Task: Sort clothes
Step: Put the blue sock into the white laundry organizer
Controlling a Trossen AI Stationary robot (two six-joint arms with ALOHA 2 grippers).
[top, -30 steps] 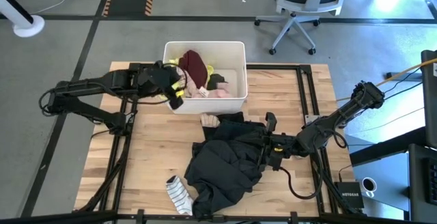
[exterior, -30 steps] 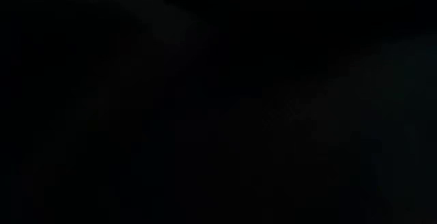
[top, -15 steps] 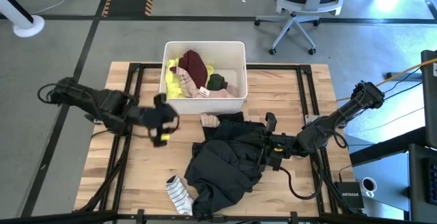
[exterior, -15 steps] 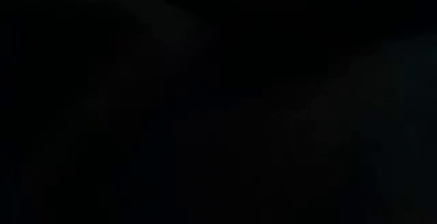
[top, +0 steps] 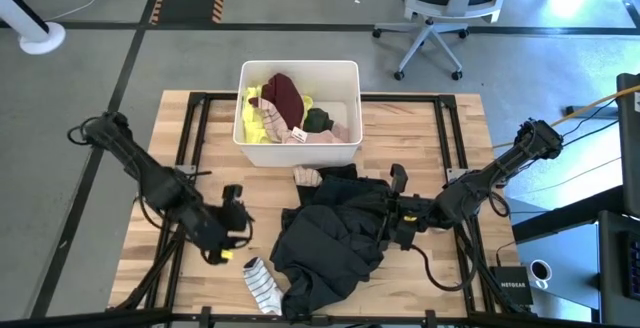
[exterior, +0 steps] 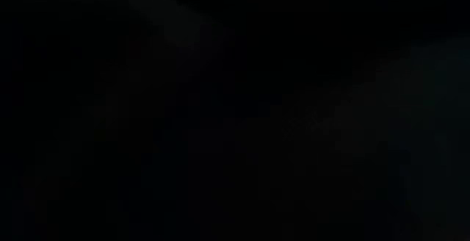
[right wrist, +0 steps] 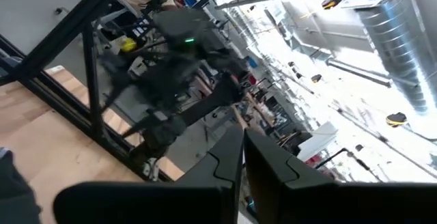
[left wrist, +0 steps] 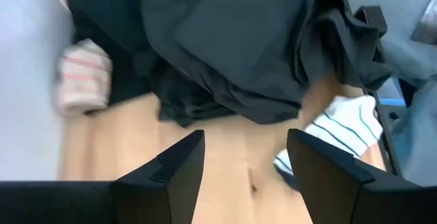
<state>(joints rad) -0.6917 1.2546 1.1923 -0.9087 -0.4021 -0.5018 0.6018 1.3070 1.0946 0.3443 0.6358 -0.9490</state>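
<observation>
A large dark pile of garments lies on the wooden table, and the left wrist view shows it too. A grey-white striped sock lies at the pile's near left. A small pale pink-striped piece lies at its far edge. My left gripper is open and empty, well above the table left of the pile, with bare wood between its fingers. My right gripper is shut, and shows at the pile's right edge. The low view is all dark. At the dark pile's right edge, I cannot tell whether my right gripper touches the cloth.
A white bin stands at the table's far edge, with maroon, neon yellow, dark green and pale pink clothes in it. Black frame rails run along the table's sides. Bare wood lies at the left.
My left gripper has gone from the bin's near left corner toward the table's near edge and down, and now points at the dark pile and the sock. My right arm and the clothes have kept still.
</observation>
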